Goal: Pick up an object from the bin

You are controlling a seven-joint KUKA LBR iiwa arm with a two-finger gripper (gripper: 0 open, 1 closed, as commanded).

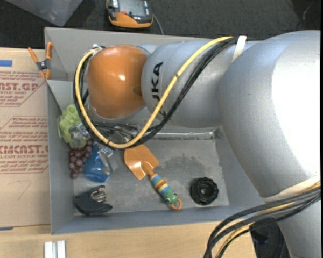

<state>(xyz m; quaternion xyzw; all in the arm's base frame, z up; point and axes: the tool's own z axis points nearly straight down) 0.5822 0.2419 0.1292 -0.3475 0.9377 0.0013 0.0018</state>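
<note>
— What's that big arm (247,90) covering?
— Most of the bin (62,219). Its orange cover (116,79) hides the gripper (103,140) at eleven o'clock. Open or closed, I can't tell.
— And beneath it?
— A heap: green leaves (70,120), purple grapes (78,157), a blue lump (96,169) half-hidden. An orange shovel (141,162) lies clear at six.

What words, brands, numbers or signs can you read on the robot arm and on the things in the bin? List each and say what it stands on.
"UKA": black letters on the grey arm casing, beside the orange cover; a cable crosses the spot where an earlier letter might stand.
No text can be read on the orange toy shovel, the black round cap, the blue thing or the purple grapes.
</note>
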